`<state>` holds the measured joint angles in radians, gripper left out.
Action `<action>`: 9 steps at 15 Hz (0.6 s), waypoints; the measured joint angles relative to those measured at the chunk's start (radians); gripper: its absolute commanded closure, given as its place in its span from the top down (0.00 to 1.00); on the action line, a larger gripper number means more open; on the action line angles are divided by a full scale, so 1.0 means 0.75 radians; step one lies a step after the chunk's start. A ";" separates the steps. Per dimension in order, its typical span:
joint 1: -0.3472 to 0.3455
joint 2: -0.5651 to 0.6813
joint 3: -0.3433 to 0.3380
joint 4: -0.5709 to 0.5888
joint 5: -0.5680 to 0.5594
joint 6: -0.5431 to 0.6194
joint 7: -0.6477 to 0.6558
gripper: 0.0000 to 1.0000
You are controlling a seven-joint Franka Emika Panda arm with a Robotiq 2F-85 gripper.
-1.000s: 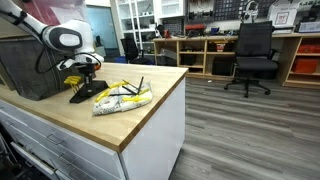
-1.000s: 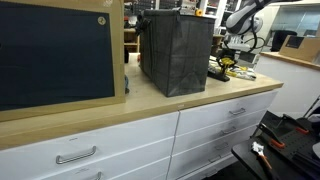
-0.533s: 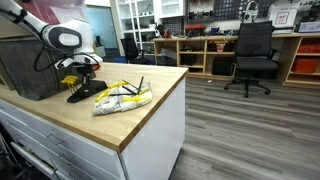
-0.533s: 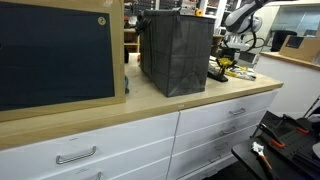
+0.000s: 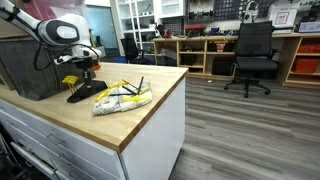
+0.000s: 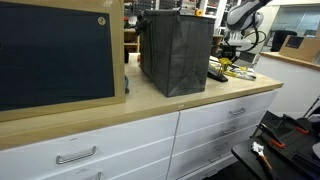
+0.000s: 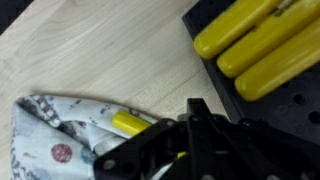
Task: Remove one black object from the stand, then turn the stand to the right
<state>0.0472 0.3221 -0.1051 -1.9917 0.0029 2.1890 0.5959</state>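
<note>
The stand is a small black wedge with yellow-topped pieces, set on the wooden counter beside the mesh basket. In the wrist view its black perforated face fills the upper right. My gripper hangs just above the stand in both exterior views. Its jaws are shut into one narrow black bar. I cannot tell whether a thin black object is pinched between them. The stand is partly hidden behind the basket.
A printed white cloth bag of yellow and black items lies right of the stand, and below the gripper in the wrist view. The dark mesh basket stands close behind. The counter edge and an office chair lie beyond.
The arm has lifted a little, so the shut gripper now sits higher above the stand. Stand and bag have not moved.
</note>
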 measured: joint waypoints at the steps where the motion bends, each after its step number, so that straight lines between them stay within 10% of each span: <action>1: 0.004 -0.021 0.000 0.001 -0.032 0.000 0.001 0.00; 9: 0.021 -0.193 0.032 0.029 -0.135 -0.110 -0.025 0.00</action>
<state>0.0631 0.1770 -0.0808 -1.9698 -0.0982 2.1067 0.5769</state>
